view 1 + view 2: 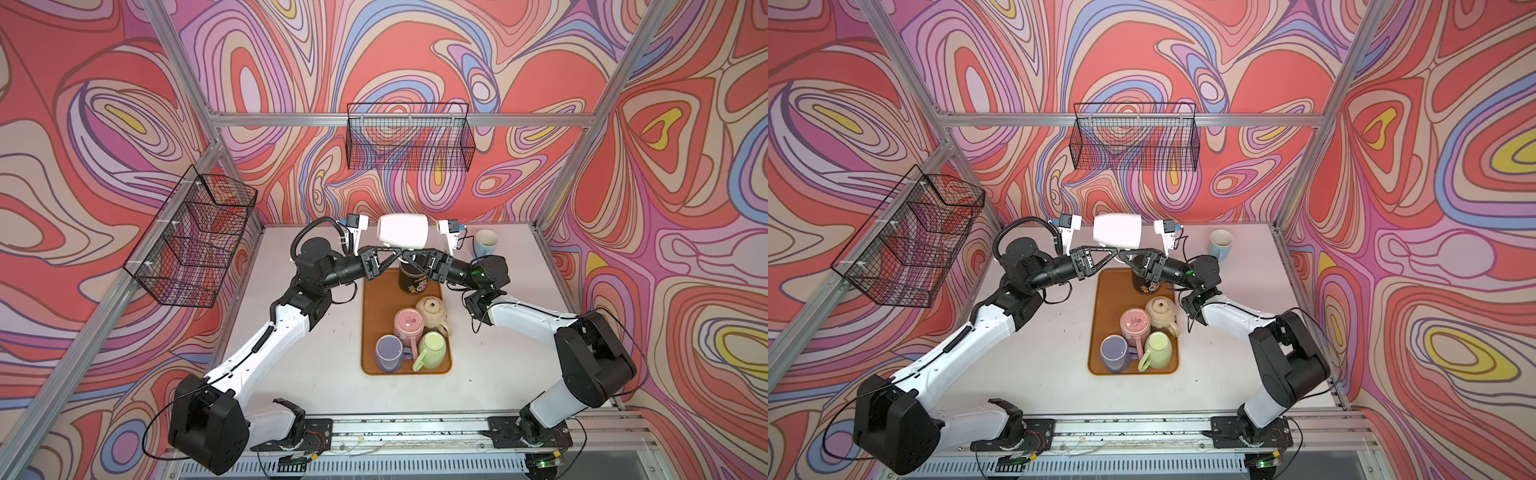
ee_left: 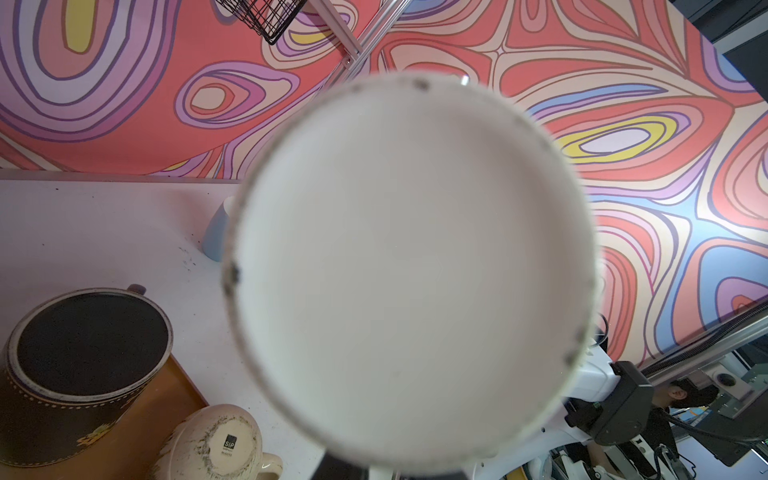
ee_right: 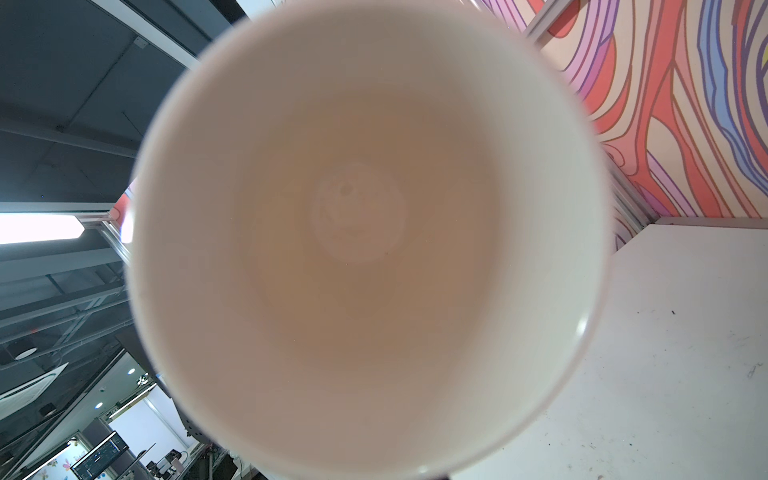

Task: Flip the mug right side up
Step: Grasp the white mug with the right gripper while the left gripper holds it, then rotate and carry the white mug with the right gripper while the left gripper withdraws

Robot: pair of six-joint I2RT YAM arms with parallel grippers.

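White mug [image 1: 402, 232]: held on its side in the air above the far end of the tray [image 1: 376, 307].
Left gripper [image 1: 395, 252]: clamped on the mug from beneath.
Right gripper [image 1: 409, 255]: placed beneath the mug's mouth end; its jaws are clamped on the mug.

Tray [image 1: 376, 307] brown; white mug [image 1: 402, 236]; pink mug [image 1: 409, 326]; lilac mug [image 1: 389, 353]; black mug [image 2: 87, 345], perhaps floral.

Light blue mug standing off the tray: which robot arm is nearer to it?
Right. The right arm bends just beside the light blue mug, on its tray side; the left arm comes in from the tray's left side, well away.
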